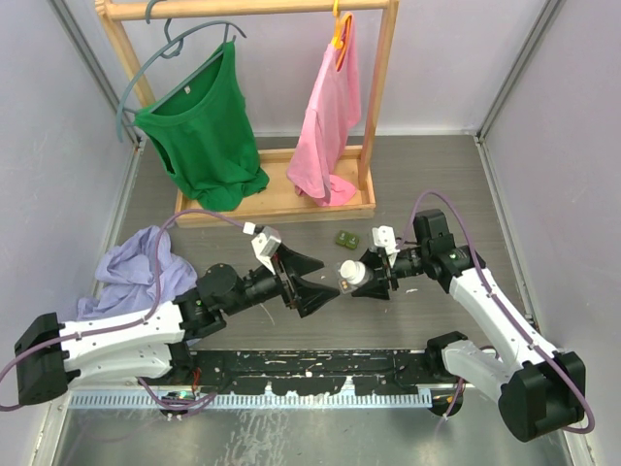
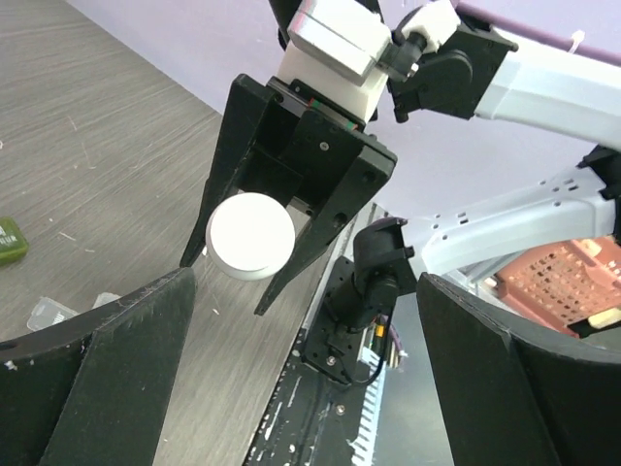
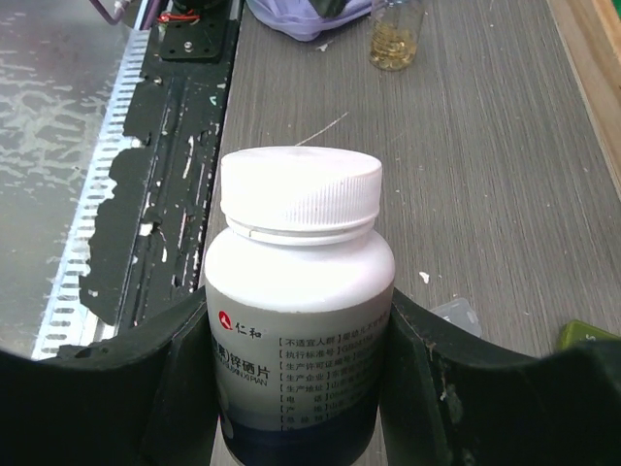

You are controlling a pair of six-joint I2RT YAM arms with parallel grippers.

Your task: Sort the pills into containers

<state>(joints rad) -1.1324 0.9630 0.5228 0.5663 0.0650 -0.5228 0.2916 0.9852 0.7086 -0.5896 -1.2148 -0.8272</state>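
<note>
My right gripper (image 1: 372, 276) is shut on a white pill bottle (image 1: 350, 273) with a ribbed white cap, held on its side above the table with the cap towards the left arm. The bottle is in the lower middle of the right wrist view (image 3: 296, 320). My left gripper (image 1: 330, 278) is open, its jaws still short of the cap and not touching it. In the left wrist view the cap (image 2: 250, 236) faces the camera. The dark green pill box (image 1: 346, 238) lies on the table behind the bottle. The clear pill box (image 3: 456, 316) lies next to it, also seen in the left wrist view (image 2: 49, 311).
A wooden clothes rack (image 1: 281, 202) at the back holds a green top (image 1: 204, 126) and a pink top (image 1: 330, 116). A lavender cloth (image 1: 141, 264) lies at the left. A small glass vial (image 3: 396, 34) stands on the table. A black rail (image 1: 310, 374) runs along the front edge.
</note>
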